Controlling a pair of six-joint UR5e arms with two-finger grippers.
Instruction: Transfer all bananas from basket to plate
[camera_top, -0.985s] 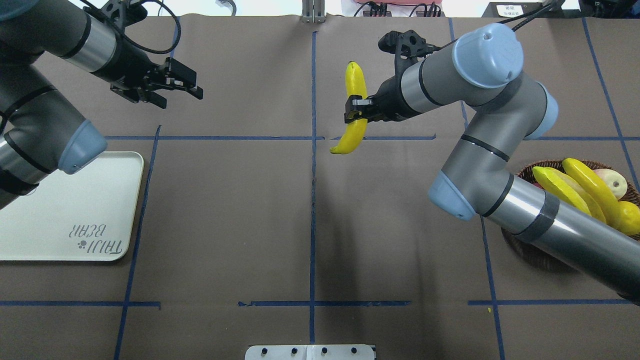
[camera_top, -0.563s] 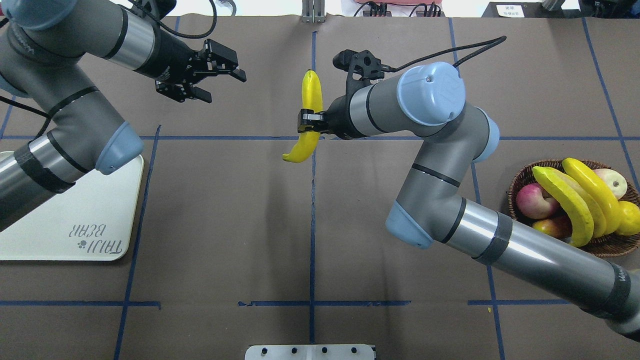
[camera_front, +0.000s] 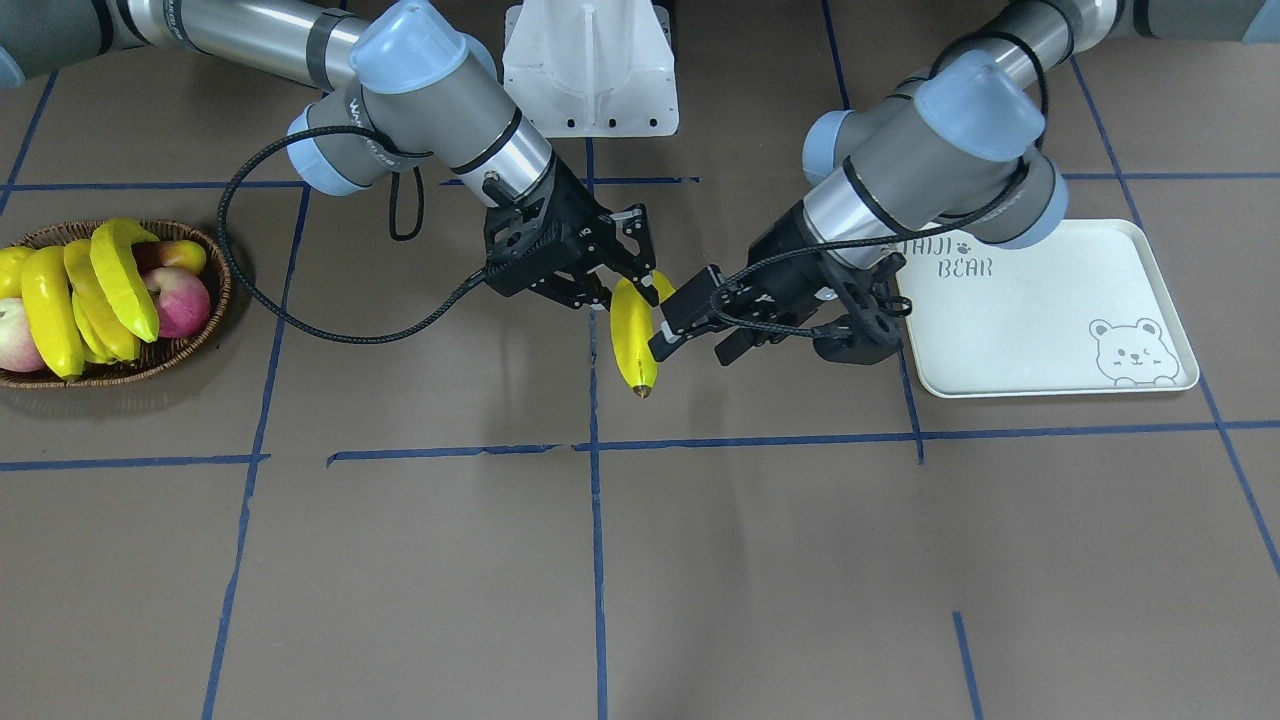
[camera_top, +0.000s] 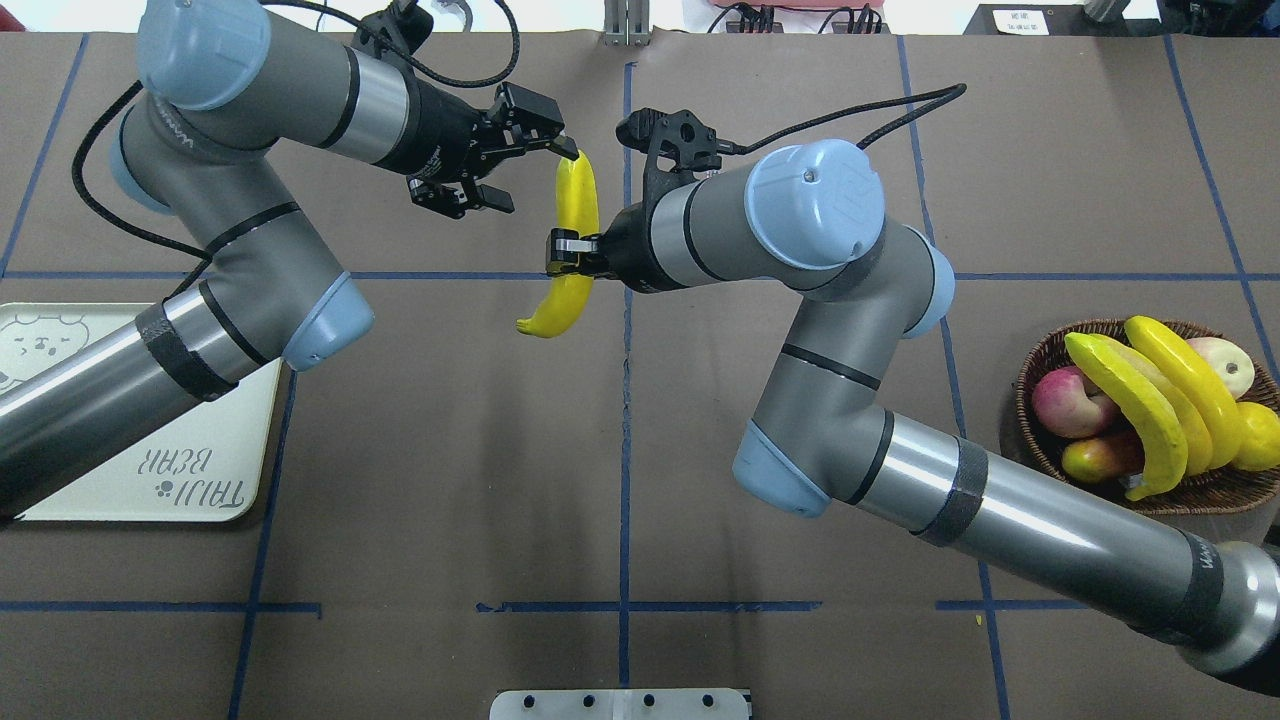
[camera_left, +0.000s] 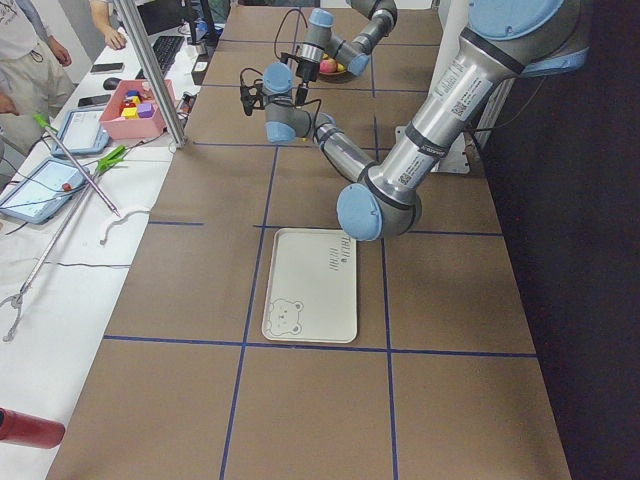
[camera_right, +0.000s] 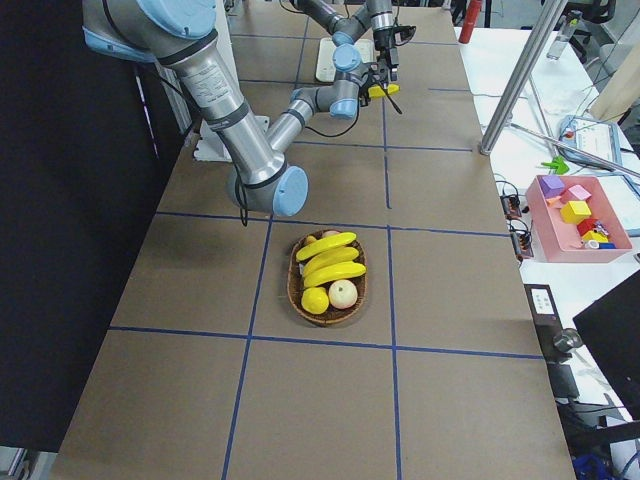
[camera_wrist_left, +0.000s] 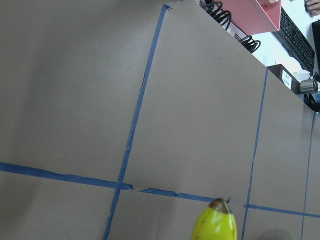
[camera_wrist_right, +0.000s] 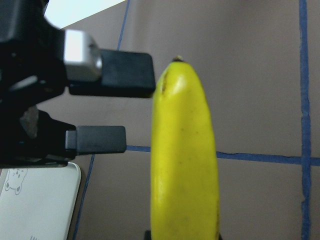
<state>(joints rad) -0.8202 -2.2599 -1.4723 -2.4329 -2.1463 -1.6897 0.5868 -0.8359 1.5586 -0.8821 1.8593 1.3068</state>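
Observation:
My right gripper (camera_top: 566, 250) is shut on a yellow banana (camera_top: 574, 205) at its middle and holds it above the table near the centre line. It also shows in the front view (camera_front: 632, 340) and the right wrist view (camera_wrist_right: 185, 165). My left gripper (camera_top: 532, 178) is open just left of the banana's far end, its fingers (camera_wrist_right: 125, 75) beside it and not closed on it. Three more bananas (camera_top: 1150, 415) lie in the wicker basket (camera_top: 1040, 440) at the right. The white plate (camera_front: 1040, 310) lies at the left, partly under my left arm.
The basket also holds apples (camera_top: 1065, 400), a pale pear (camera_top: 1228, 362) and a yellow lemon-like fruit (camera_top: 1258, 435). Blue tape lines cross the brown table. A white mount (camera_front: 590, 70) stands at the robot's base. A pink box (camera_right: 580, 215) and operators are off the table's far side.
My right arm carried the banana leftward past the centre line. My left arm swung right from above the plate, bringing its open gripper up to the banana's far end.

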